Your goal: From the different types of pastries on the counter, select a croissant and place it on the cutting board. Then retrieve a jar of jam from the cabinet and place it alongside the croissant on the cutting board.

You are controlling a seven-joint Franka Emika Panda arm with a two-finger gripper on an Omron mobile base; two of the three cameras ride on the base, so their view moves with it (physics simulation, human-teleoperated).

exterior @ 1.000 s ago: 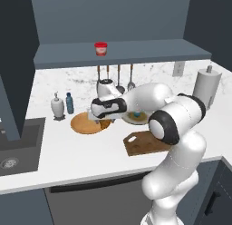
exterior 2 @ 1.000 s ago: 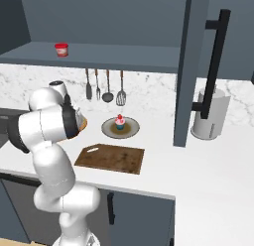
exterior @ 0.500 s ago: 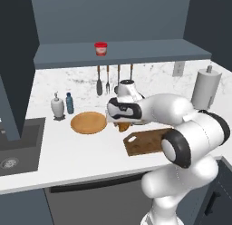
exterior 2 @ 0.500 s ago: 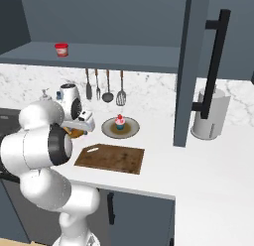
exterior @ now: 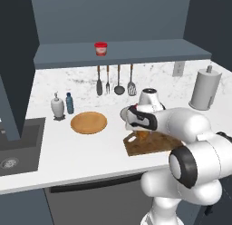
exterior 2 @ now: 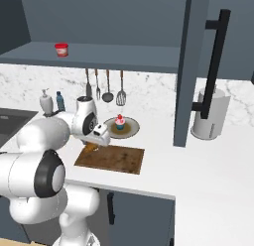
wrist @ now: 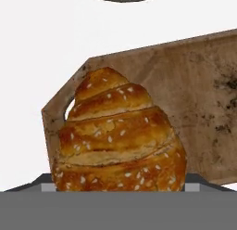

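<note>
My gripper (exterior: pixel 141 130) (exterior 2: pixel 94 145) (wrist: pixel 120 182) is shut on the croissant (wrist: pixel 120 136), a golden-brown seeded pastry that shows as a small brown tip (exterior: pixel 143 135) (exterior 2: pixel 91 148) under the hand. It hangs low over the left end of the dark brown cutting board (exterior: pixel 156 144) (exterior 2: pixel 119 159) (wrist: pixel 199 94), by the corner with the hole. Whether it touches the wood I cannot tell. The jar of jam (exterior: pixel 101 48) (exterior 2: pixel 61 49), with its red lid, stands on the cabinet's shelf ledge (exterior: pixel 136 51). The pink-frosted cupcake (exterior 2: pixel 119 122) sits on a pale grey plate (exterior 2: pixel 130 129) behind the board.
A round tan plate (exterior: pixel 89 123) lies left of the board, with a blue bottle (exterior: pixel 69 103) and a soap dispenser (exterior: pixel 56 106) behind it. Utensils (exterior: pixel 115 81) hang on the wall. A paper towel roll (exterior: pixel 204 89) stands far right, the dark sink (exterior: pixel 13 142) far left.
The arm has swung right from over the tan plate to the cutting board's left end, carrying the croissant along and lowering it.
</note>
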